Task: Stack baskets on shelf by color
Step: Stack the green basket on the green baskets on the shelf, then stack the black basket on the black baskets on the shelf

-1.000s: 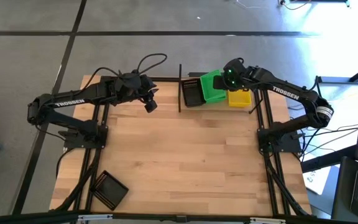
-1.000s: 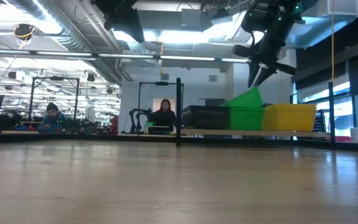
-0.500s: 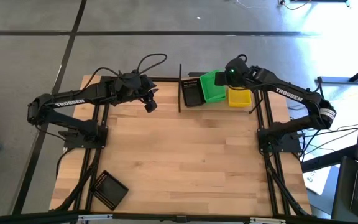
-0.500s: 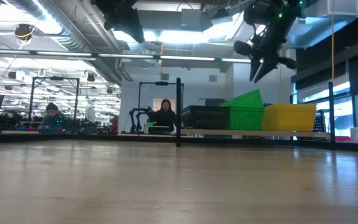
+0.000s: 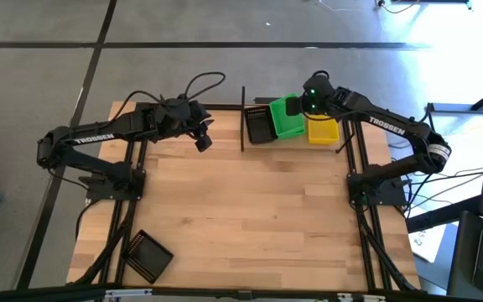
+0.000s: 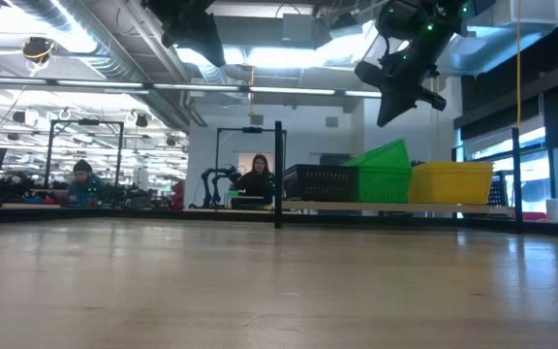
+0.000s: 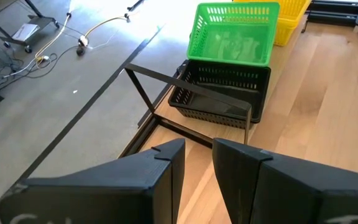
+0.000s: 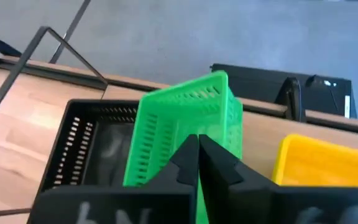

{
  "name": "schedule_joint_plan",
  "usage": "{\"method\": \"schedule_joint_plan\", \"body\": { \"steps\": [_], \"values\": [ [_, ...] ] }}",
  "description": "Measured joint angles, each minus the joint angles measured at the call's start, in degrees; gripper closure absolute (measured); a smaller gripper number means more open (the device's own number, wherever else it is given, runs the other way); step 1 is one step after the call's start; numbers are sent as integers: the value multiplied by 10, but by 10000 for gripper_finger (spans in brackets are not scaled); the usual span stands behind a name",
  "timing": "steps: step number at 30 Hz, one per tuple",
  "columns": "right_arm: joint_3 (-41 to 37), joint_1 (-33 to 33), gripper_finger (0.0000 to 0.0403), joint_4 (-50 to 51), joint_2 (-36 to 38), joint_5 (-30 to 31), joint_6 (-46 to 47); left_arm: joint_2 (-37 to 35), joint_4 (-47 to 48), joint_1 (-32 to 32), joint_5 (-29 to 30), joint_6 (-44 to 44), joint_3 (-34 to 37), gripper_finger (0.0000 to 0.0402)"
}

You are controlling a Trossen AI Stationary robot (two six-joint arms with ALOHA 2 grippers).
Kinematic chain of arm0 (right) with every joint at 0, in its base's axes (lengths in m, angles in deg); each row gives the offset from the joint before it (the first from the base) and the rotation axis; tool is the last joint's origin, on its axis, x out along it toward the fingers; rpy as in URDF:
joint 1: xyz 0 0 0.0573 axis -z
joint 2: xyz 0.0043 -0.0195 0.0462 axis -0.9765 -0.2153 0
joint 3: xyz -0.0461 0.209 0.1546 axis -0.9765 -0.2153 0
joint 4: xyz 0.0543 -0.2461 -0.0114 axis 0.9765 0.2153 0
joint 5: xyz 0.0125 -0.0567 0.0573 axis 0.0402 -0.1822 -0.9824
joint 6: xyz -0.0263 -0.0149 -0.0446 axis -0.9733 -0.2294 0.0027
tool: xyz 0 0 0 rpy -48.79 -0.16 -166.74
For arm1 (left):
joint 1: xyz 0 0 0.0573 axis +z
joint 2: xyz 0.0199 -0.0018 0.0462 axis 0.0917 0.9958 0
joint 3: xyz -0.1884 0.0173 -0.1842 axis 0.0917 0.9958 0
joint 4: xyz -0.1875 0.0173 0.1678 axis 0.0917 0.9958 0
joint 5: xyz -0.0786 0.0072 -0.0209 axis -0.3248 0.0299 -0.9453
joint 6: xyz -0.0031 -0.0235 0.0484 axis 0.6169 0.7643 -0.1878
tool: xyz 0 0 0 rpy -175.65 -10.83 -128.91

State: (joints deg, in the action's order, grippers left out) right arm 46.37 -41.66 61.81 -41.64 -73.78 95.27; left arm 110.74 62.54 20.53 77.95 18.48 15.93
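The shelf (image 5: 296,138) stands at the table's far edge and carries black baskets (image 6: 321,182), a green stack (image 6: 386,186) and yellow baskets (image 6: 450,182) side by side. The top green basket (image 6: 381,155) lies tilted on its stack: the side toward the yellow baskets is raised and the side toward the black ones is low. My right gripper (image 6: 387,114) is shut and hangs above it, touching nothing; its wrist view shows this basket (image 8: 185,124) beyond the fingertips. My left gripper (image 5: 202,141) waits open above the table, left of the shelf.
One more black basket (image 5: 147,254) lies near the table's near left corner. Thin black posts (image 6: 278,174) frame the shelf, one just left of the black baskets. Bare tabletop (image 5: 258,210) stretches between the arms. People sit in the room beyond the table.
My right gripper has risen a little from the tilted green basket, shifted toward the table's far edge and turned. The green basket has stayed tilted on its stack.
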Motion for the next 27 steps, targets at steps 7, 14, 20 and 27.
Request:
{"method": "schedule_joint_plan", "body": {
  "steps": [7, 14, 20, 27],
  "values": [
    [-16, 34, 400, -10, 0, -17, -30, 0, 0, 0, 0, 0, 0, 327],
    [-71, 52, 401, -92, 0, -79, -34, 0, 0, 0, 0, 0, 0, 327],
    [-118, 62, 402, -126, -1, -92, -28, 0, 0, 0, 0, 0, 0, 327],
    [-103, 62, 402, -134, -1, -128, -31, 0, 8, 0, 0, 7, 0, 327]
  ]
}}
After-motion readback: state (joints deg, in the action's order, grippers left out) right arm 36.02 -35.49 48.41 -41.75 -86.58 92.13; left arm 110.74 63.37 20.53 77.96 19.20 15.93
